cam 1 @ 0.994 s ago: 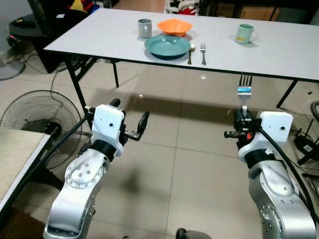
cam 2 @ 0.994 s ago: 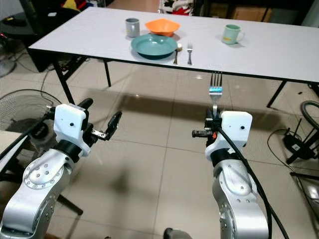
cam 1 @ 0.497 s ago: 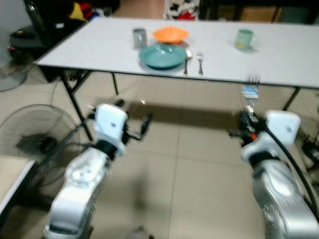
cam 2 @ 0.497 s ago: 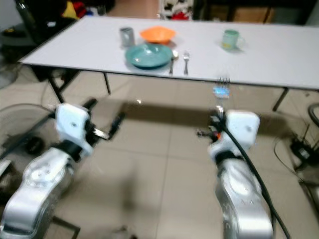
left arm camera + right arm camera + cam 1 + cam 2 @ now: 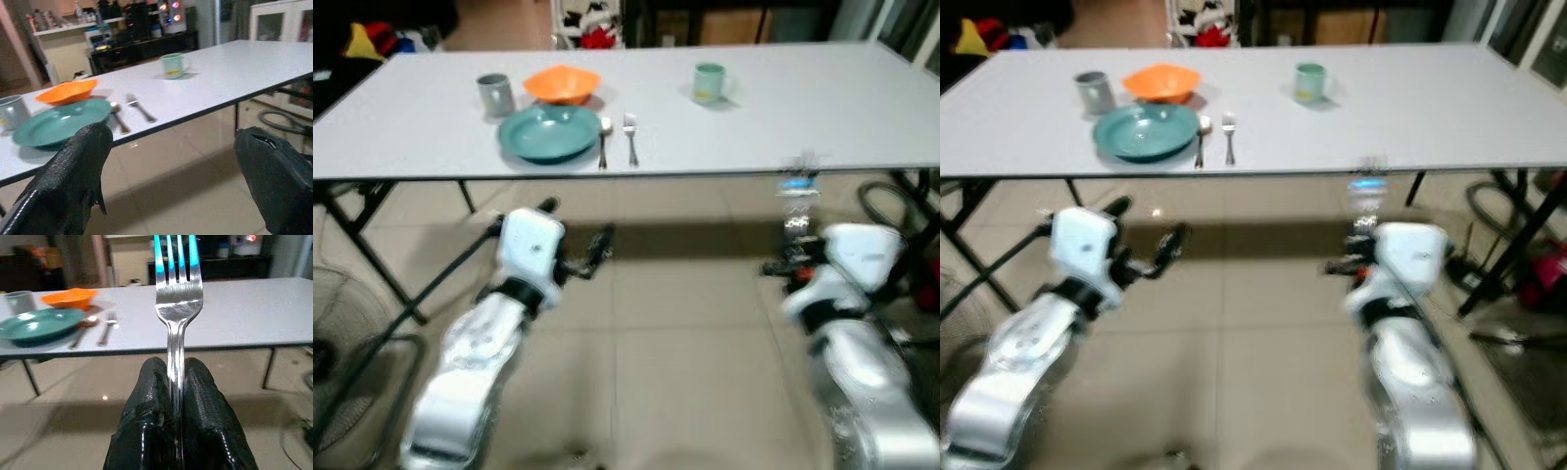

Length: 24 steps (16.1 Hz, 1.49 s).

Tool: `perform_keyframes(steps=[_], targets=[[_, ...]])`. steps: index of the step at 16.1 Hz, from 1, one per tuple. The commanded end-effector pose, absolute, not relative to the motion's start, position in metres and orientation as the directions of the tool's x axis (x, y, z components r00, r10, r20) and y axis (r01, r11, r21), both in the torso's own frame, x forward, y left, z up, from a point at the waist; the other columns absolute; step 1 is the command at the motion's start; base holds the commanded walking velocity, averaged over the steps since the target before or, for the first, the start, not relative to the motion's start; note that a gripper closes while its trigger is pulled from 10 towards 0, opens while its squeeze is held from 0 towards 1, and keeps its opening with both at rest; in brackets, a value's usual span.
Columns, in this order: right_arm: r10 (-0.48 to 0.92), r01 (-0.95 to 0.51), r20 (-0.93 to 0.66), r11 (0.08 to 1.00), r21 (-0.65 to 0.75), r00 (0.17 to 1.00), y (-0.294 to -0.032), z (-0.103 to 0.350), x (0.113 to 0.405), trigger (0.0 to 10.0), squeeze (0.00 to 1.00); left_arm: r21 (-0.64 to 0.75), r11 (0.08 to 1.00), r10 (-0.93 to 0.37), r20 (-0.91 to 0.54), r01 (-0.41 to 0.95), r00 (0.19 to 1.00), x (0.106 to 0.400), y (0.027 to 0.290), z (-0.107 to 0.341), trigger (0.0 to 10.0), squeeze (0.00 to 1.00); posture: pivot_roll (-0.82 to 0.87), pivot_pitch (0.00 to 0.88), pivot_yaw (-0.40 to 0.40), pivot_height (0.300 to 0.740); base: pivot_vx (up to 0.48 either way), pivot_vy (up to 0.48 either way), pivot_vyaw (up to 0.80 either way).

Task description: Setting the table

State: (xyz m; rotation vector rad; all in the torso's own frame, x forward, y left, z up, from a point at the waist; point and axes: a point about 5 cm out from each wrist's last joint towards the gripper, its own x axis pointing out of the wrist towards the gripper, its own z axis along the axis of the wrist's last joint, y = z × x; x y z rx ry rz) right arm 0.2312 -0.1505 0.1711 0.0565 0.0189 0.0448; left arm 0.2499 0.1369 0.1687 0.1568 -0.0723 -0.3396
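My right gripper (image 5: 176,368) is shut on the handle of a silver fork (image 5: 177,293), held upright with its tines up, in front of the white table's (image 5: 822,108) near edge. The same fork (image 5: 796,186) looks blurred in the eye view. On the table sit a teal plate (image 5: 548,134), an orange bowl (image 5: 561,84), a grey cup (image 5: 494,94) and a green mug (image 5: 709,82). A spoon (image 5: 604,138) and a second fork (image 5: 630,138) lie just right of the plate. My left gripper (image 5: 576,225) is open and empty, held above table height before the table.
Black table legs (image 5: 352,245) stand at the left. A black hose and stand legs (image 5: 1513,255) lie under the table's right end. A dark shelf with boxes (image 5: 705,24) lines the far wall. Tiled floor (image 5: 685,333) runs between me and the table.
The whole picture has shifted: the camera has turned right and the table now spans the view. Both arms keep their pose, and the fork is still held upright.
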Motion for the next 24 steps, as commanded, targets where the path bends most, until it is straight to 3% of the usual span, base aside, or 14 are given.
perform_keyframes(steps=[1,6,13,24], targets=[[0.024,-0.023,-0.021,0.999,0.046,0.999,-0.1579,0.1726,0.2286,10.0,0.0,0.163,0.926,-0.353,0.054,0.341,0.934,0.2492,0.1319,0.17,10.0,0.0,0.01,0.03,0.025,0.74,0.33,0.0,0.0],[0.04,-0.038,-0.056,0.998,0.042,0.998,-0.1588,0.1693,0.2274,10.0,0.0,0.148,0.93,-0.346,0.057,0.335,0.936,0.2482,0.1311,0.1687,10.0,0.0,0.0,0.019,0.018,0.74,0.32,0.0,0.0],[0.029,-0.026,-0.067,0.999,0.047,0.997,-0.1621,0.1689,0.2267,10.0,0.0,0.14,0.927,-0.357,0.06,0.346,0.932,0.2487,0.1276,0.1679,10.0,0.0,-0.01,0.017,0.02,0.74,0.324,0.0,-0.78],[0.134,-0.128,-0.121,0.99,0.057,0.984,-0.1559,0.1643,0.2272,10.0,0.0,0.136,0.936,-0.334,0.056,0.324,0.941,0.2489,0.1304,0.1658,10.0,0.0,-0.01,0.021,0.011,0.74,0.327,0.0,0.0]])
